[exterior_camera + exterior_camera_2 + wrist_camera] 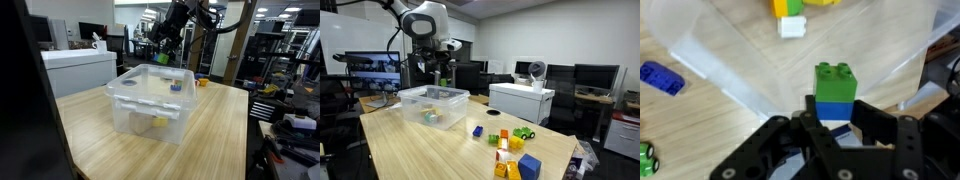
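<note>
The claw (835, 120) is closed narrowly on a block stack (835, 85), a green brick on top of a blue one. The fingers (868, 118) press the blue part from both sides and the green brick sticks out beyond the tips. In both exterior views the claw (165, 48) (438, 66) hangs in the air with the stack, above the far rim of a clear plastic bin (125, 86) (420, 96).

In the wrist view the bin's see-through wall (740, 60) lies right under the stack. Inside it are a yellow block (788, 7) and a white block (792, 27). An exterior view shows a green block (176, 86) in the bin too.

The bin stands on a wooden tabletop (220, 130) (410, 150). Outside it, a flat blue piece (660, 77) lies just beside the wall. Well apart from the bin, a loose cluster of coloured blocks (515, 158) sits near the tabletop's end. Nothing stands between the claw and the bin.
</note>
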Controlling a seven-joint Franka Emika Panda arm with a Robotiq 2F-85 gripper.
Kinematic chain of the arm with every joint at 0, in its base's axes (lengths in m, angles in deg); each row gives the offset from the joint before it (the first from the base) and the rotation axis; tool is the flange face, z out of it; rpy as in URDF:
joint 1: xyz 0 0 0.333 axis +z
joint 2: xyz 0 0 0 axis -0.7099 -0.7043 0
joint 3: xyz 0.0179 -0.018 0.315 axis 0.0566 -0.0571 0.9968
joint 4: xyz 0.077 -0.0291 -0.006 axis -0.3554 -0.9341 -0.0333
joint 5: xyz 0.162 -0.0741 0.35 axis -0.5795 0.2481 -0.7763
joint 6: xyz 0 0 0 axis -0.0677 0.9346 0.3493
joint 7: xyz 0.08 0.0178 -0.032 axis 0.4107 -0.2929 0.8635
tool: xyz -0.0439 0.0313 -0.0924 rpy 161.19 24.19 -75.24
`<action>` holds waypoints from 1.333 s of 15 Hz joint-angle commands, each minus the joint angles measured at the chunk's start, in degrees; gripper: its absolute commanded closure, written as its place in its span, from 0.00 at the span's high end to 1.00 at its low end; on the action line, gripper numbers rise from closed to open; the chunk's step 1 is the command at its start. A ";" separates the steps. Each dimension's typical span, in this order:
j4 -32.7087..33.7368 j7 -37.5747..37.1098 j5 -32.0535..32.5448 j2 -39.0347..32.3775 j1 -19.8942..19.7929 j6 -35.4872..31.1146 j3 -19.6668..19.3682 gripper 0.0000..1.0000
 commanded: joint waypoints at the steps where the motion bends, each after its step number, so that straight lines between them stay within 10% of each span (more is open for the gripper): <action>1: -2.87 2.99 -0.88 1.73 0.16 2.98 -0.87 0.66; 6: -1.86 0.29 0.93 -0.32 -4.35 2.85 -6.20 0.99; 20: 4.85 -6.22 9.40 -26.36 -9.98 -12.75 -12.46 1.00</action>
